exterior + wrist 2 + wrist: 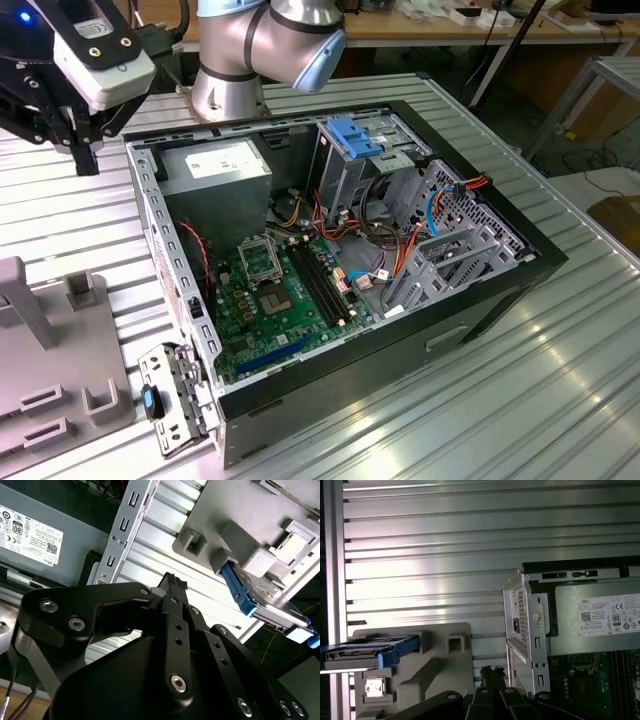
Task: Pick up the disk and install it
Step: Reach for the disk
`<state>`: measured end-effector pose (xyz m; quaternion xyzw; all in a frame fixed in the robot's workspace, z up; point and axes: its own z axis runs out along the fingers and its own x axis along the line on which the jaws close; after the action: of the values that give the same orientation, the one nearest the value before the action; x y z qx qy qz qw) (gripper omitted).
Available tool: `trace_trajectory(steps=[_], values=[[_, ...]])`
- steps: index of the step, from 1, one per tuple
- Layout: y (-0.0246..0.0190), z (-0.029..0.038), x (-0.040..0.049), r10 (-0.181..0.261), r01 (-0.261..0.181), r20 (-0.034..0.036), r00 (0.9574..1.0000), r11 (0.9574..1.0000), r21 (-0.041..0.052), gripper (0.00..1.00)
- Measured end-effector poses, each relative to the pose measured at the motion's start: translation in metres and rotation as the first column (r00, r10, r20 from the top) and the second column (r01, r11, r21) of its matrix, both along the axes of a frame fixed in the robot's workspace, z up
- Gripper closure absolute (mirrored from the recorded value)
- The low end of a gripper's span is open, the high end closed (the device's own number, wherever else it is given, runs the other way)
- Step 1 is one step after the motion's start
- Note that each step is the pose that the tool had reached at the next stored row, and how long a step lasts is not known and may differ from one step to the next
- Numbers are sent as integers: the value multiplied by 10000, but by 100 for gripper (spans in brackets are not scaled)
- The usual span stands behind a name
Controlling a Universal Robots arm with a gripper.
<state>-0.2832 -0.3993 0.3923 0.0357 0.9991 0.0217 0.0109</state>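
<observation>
One blue-framed silvery disk [365,652] stands edgewise in a fixture [437,636], gripper [173,582] pressed together.

Robotics laboratory or test workshop, an industrial robot arm [270,45] standing on a ribbed aluminium table [500,400], an opened desktop computer case [330,385] with its motherboard [290,300] bare, a grey holding fixture [40,370], wooden workbenches [420,25] and loose cables [585,160] behind

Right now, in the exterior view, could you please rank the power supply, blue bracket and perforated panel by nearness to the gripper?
1. Power supply, in the case corner beside the gripper.
2. Blue bracket, mid-case, atop the drive cage.
3. Perforated panel, toward the exterior view's right.
</observation>
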Motion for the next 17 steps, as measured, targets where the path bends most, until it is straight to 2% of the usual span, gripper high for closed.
trace_trajectory(steps=[12, 17], values=[[0, -3, -287, 2, -2, -13, 10000, 10000, 0, 89], [0, -4, -370, 3, -3, -18, 10000, 10000, -1, 89]])
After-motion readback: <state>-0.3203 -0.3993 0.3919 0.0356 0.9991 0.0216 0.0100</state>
